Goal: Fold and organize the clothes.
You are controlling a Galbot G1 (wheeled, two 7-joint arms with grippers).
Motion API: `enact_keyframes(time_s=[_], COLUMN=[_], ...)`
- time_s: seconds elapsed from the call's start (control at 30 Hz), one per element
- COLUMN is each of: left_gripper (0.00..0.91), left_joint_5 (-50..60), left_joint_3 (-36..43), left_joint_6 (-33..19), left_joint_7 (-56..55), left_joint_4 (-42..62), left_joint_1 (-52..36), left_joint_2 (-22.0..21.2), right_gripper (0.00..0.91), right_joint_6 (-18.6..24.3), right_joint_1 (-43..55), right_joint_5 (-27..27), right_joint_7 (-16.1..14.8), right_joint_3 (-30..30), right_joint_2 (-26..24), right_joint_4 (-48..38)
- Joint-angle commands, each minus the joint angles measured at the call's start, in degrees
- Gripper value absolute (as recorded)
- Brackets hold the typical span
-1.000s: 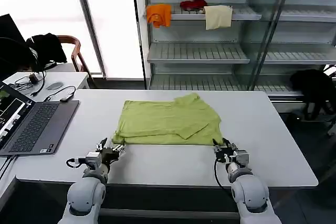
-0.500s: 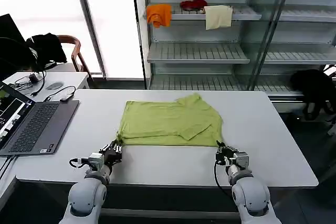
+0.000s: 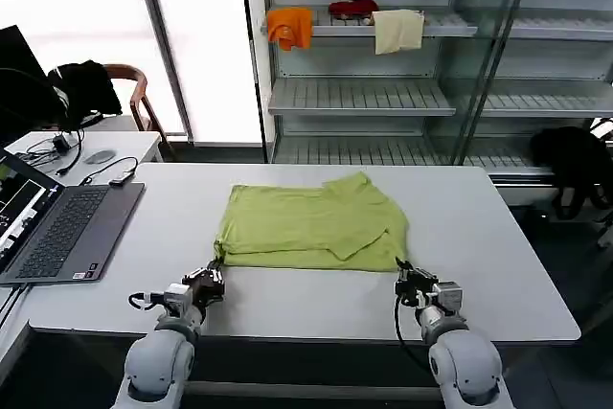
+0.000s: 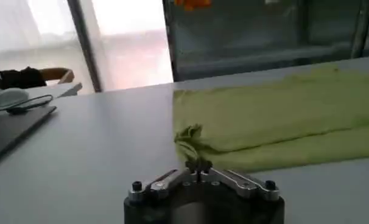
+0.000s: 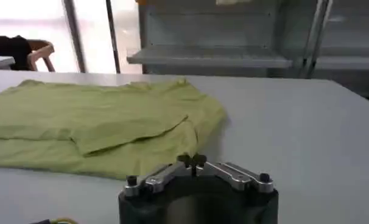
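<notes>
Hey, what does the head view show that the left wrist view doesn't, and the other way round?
Head view alone: the right gripper at the near right corner of the lime T-shirt, the open laptop, and the red cloth and cream cloth on the shelf. Left wrist view alone: a close look at the shirt's bunched near corner, just beyond the shut left gripper. Both share: the shirt lying on the table, the left gripper and the orange cloth.
</notes>
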Motion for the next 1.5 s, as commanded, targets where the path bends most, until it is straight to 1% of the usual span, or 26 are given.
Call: enact_keyframes(time_s=[0.03,0.23,0.37,0.4,0.47,0.53,0.63,0.67,0.7,0.73,0.77,0.8,0.83,0.87,1.0,1.17,1.37,1.5], left_gripper=[0.000,0.000,0.000,0.000,0.000,0.000,0.000,0.000,0.000,0.000,0.000,0.000,0.000,0.907,0.907,0.907,0.907,0.907], left_joint_5=[-4.4,-6.9,-7.2,-7.1,-7.3,-7.4,-7.1,-7.0,-7.0,-6.7,-6.6,-6.6,-6.4,-6.3,-5.5,-5.5,-4.6,-6.3], left_joint_3=[-3.5,-6.4,-7.9,-8.4,-8.9,-9.4,-9.6,-9.5,-9.5,-9.4,-9.4,-9.3,-9.4,-9.4,-9.2,-8.9,-10.5,-12.6], left_joint_6=[0.2,-0.2,-0.4,-0.4,-0.2,0.0,0.2,0.3,0.3,0.3,0.3,0.6,0.7,0.7,0.7,-0.6,0.1,0.4], left_joint_7=[0.5,0.4,0.2,0.1,0.0,0.0,-0.1,-0.1,-0.2,-0.1,-0.1,-0.2,-0.2,-0.2,-2.3,-3.1,-3.3,-3.3], left_joint_4=[-11.9,-17.3,-18.0,-17.9,-18.1,-18.2,-17.9,-17.7,-17.6,-17.4,-17.2,-17.1,-16.9,-16.8,-16.3,-15.6,-15.4,-14.7], left_joint_1=[12.4,20.7,22.5,22.6,22.5,22.5,22.3,22.2,22.2,22.1,22.1,22.1,22.0,22.1,21.9,20.7,16.6,12.8], left_joint_2=[1.1,1.3,1.3,1.3,1.4,1.4,1.4,1.4,1.4,1.4,1.4,1.3,1.3,1.3,1.2,0.7,0.7,1.1], right_gripper=[0.000,0.000,0.000,0.000,0.000,0.000,0.000,0.000,0.000,0.443,0.443,0.907,0.907,0.907,0.907,0.907,0.907,0.907], right_joint_6=[0.0,0.0,0.0,0.0,0.1,0.1,0.2,0.2,0.2,0.2,0.2,0.2,0.2,0.2,0.2,0.4,0.1,0.0], right_joint_1=[-5.9,-10.7,-12.6,-13.0,-13.6,-14.2,-15.2,-15.5,-15.9,-16.1,-16.1,-16.2,-16.3,-16.3,-16.6,-14.2,-7.3,-2.3], right_joint_5=[4.5,4.8,3.5,1.8,0.6,-3.0,-8.9,-9.5,-11.3,-12.1,-12.3,-12.4,-13.0,-13.0,-15.0,-15.3,-14.3,-10.5], right_joint_7=[0.4,1.8,2.8,2.9,3.3,3.6,2.9,2.8,2.5,2.3,2.3,2.3,2.3,2.3,3.2,4.8,3.3,3.1], right_joint_3=[-0.5,-1.4,-1.7,-1.8,-1.7,-1.6,-1.4,-1.5,-1.6,-1.7,-1.7,-1.9,-1.9,-1.9,-2.1,-1.2,0.1,0.3], right_joint_2=[-0.5,-1.1,-1.3,-1.3,-1.4,-1.7,-2.1,-2.3,-2.3,-2.2,-2.2,-2.1,-1.9,-1.9,-1.8,-0.8,-0.2,-0.1], right_joint_4=[7.3,11.5,12.3,12.2,12.2,11.9,11.2,11.0,10.7,10.2,10.1,9.6,9.2,9.2,8.6,9.1,9.4,8.3])
